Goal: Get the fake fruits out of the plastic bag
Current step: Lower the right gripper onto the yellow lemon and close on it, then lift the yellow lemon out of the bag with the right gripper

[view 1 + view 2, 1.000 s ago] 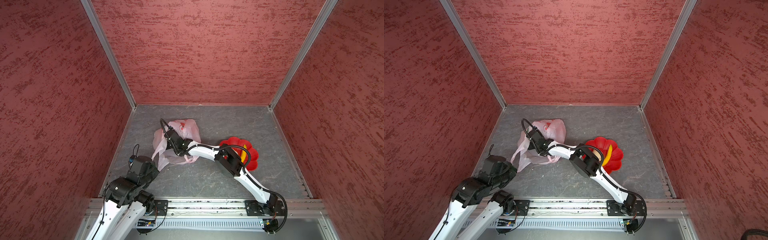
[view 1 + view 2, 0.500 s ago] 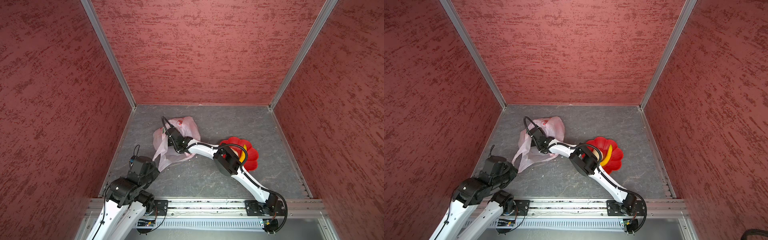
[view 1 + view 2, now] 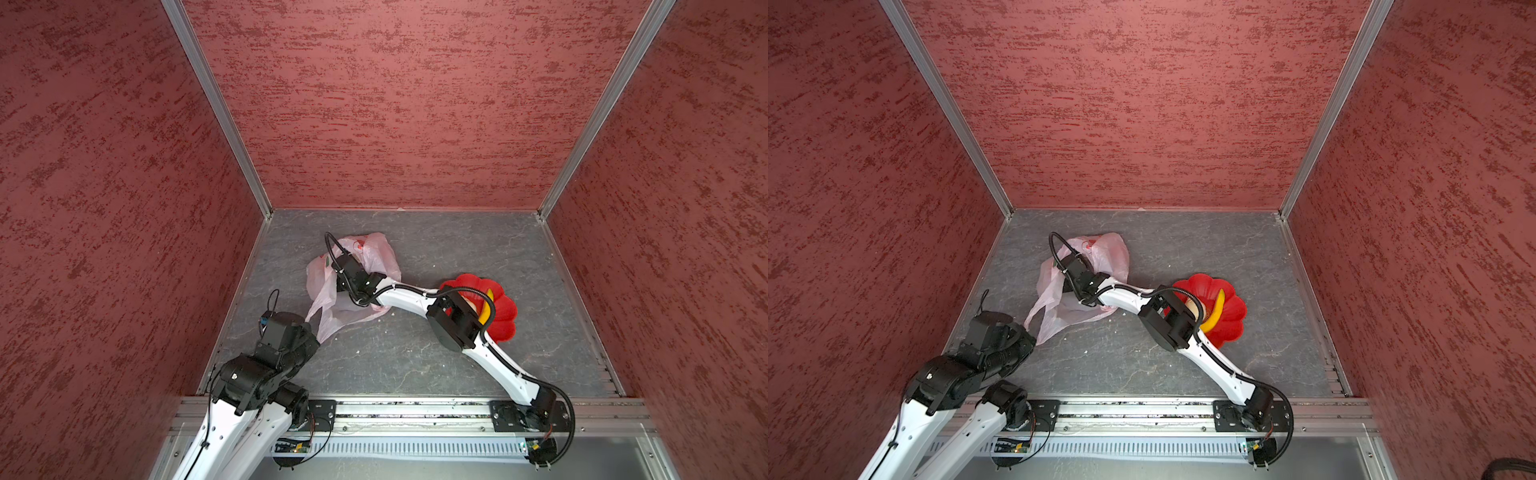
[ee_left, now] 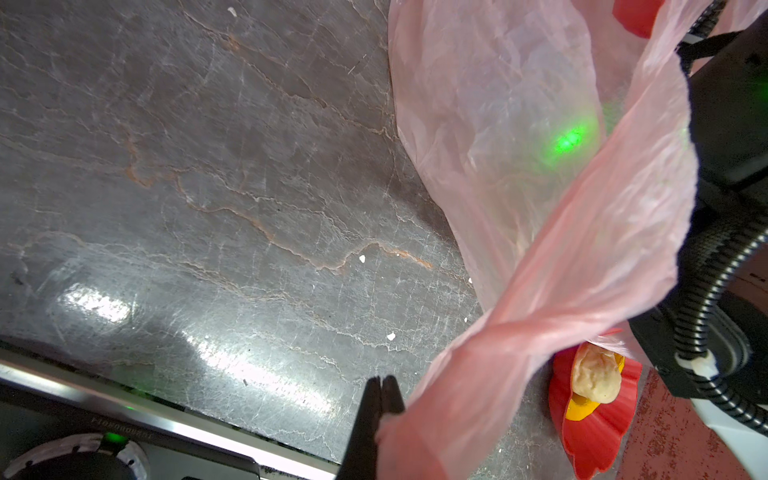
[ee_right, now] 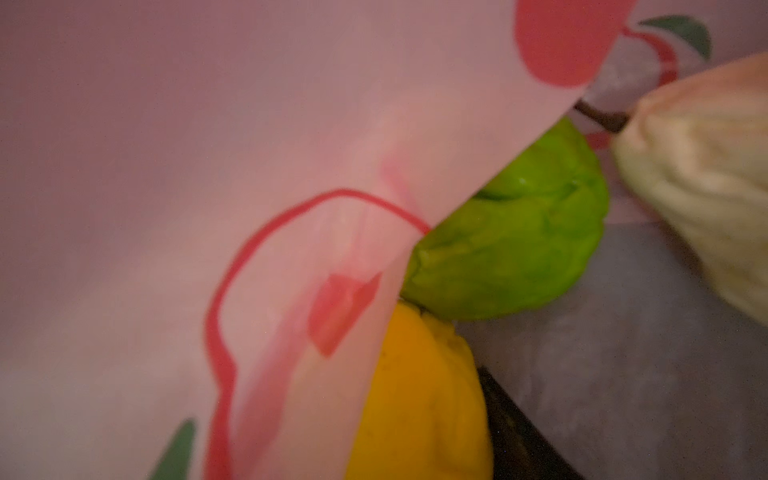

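Observation:
The pale pink plastic bag (image 3: 376,257) (image 3: 1115,253) lies crumpled at the left of the floor. One handle runs taut to my left gripper (image 3: 314,334) (image 4: 381,384), which is shut on it. My right gripper reaches into the bag's mouth, and its wrist (image 3: 353,276) shows in both top views. In the right wrist view an orange-yellow fruit (image 5: 424,395) sits against one dark finger (image 5: 515,432). The bag film (image 5: 208,166) hides the other finger. A green fruit (image 5: 519,249) and a pale beige one (image 5: 706,187) lie just beyond.
A red flower-shaped dish (image 3: 505,318) (image 3: 1233,318) stands right of the bag, holding a yellow banana (image 3: 1217,309) and a beige lumpy ball (image 4: 594,376). My right arm's elbow (image 3: 453,322) hangs over the dish's near side. Red walls close in three sides.
My right gripper has pushed a little further into the bag, and the bag's film has shifted around it. The left arm has held still with the handle.

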Robot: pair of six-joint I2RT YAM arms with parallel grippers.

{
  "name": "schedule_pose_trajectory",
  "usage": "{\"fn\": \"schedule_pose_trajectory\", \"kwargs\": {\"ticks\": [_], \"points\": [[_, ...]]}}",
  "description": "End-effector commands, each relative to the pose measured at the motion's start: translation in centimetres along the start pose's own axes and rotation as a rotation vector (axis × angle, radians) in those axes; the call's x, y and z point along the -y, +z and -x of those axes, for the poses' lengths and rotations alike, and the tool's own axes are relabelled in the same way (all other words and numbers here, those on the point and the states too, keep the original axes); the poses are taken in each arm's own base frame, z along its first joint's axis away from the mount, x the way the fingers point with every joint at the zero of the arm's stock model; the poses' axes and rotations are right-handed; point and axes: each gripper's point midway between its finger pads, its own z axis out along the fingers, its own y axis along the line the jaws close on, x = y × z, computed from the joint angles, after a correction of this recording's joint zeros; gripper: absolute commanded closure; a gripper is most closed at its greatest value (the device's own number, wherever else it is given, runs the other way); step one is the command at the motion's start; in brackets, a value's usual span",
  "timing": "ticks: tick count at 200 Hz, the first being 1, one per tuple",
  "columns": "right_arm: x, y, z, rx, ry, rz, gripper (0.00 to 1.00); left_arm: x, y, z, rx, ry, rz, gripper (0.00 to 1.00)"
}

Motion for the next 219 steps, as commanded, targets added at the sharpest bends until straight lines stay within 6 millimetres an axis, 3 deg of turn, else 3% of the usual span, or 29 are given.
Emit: {"fn": "schedule_pose_trajectory", "kwargs": {"ticks": [1,46,113,219], "points": [[0.6,-0.6,1.3,0.023,0.021,-0.007,0.41,0.0,0.2,0.2,0.007,0.005,0.005,1.0],[0.1,-2.4,1.7,0.032,0.024,0.023,0.52,0.2,0.3,0.2,0.009,0.011,-0.003,1.0],[-0.9,-4.8,1.5,0.005,0.036,0.069,0.55,1.3,0.3,0.9,0.032,0.02,-0.033,1.0],[0.4,-12.1,0.6,-0.007,0.016,0.057,0.55,5.4,1.1,3.2,0.073,0.099,-0.109,1.0]]}}
